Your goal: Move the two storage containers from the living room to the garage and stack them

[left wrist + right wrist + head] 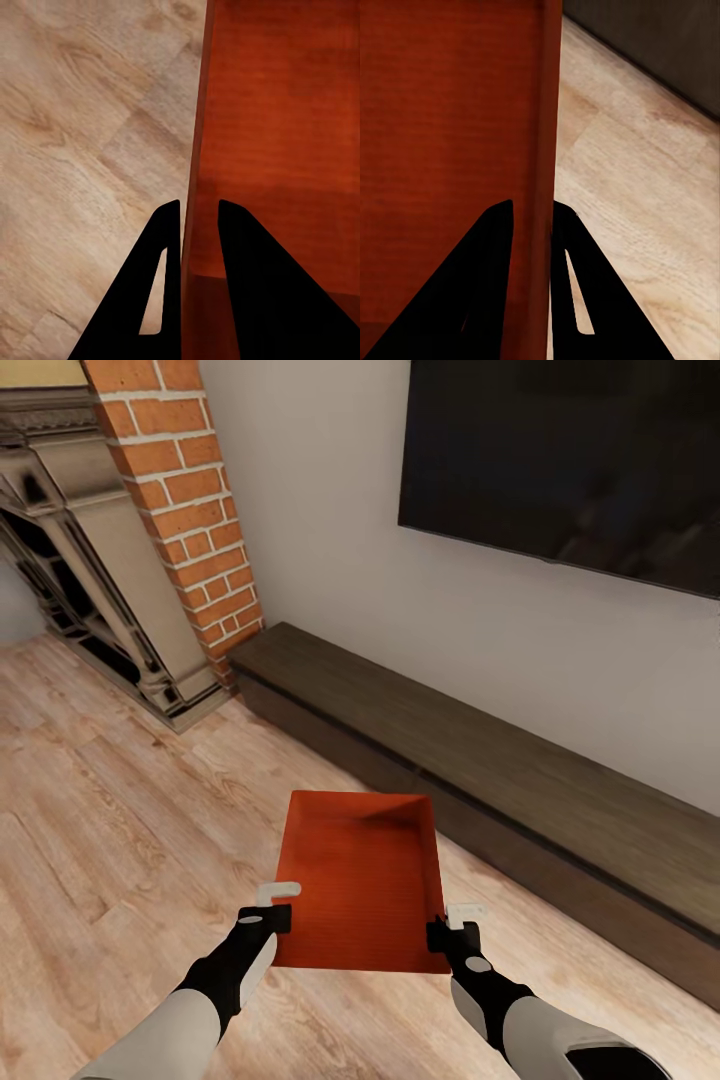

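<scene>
End effector (199, 217) astride container (285, 135) wall.

- We see open wood floor (110, 830) left of the bin (365, 880).
- The low cabinet (480, 760) blocks us ahead and right.
- The brick fireplace (190, 510) closes the far left corner.

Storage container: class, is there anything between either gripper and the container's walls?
No. The left gripper straddles one long wall of the storage container, one finger inside and one outside. The right gripper straddles the opposite wall the same way. Nothing sits between the fingers and the walls.
</scene>
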Robot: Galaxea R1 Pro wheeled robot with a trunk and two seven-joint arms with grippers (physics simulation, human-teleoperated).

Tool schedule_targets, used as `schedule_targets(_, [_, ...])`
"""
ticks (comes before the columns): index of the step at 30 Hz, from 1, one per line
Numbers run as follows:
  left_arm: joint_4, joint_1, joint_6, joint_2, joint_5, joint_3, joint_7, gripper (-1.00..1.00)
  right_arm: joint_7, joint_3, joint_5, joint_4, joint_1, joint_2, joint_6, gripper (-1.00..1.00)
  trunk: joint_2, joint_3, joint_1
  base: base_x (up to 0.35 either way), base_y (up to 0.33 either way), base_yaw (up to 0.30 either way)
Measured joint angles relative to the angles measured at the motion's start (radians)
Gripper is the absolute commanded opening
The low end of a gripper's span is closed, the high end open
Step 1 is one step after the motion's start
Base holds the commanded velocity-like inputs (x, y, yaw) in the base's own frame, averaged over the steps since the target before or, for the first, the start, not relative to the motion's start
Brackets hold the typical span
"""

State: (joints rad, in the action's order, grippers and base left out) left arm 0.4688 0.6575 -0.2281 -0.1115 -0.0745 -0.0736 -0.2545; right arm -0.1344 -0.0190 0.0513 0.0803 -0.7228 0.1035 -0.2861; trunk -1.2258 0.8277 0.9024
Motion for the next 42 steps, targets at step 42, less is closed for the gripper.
schedule_targets(42, [-0.005, 0.000, 0.005, 0.000, -0.002, 0.000, 0.001, -1.00, 0.001, -0.003, -0.001, 0.000, 0.000, -0.001, 0.001, -1.00, 0.000, -0.054, 0.000, 0.000, 0.000, 0.000])
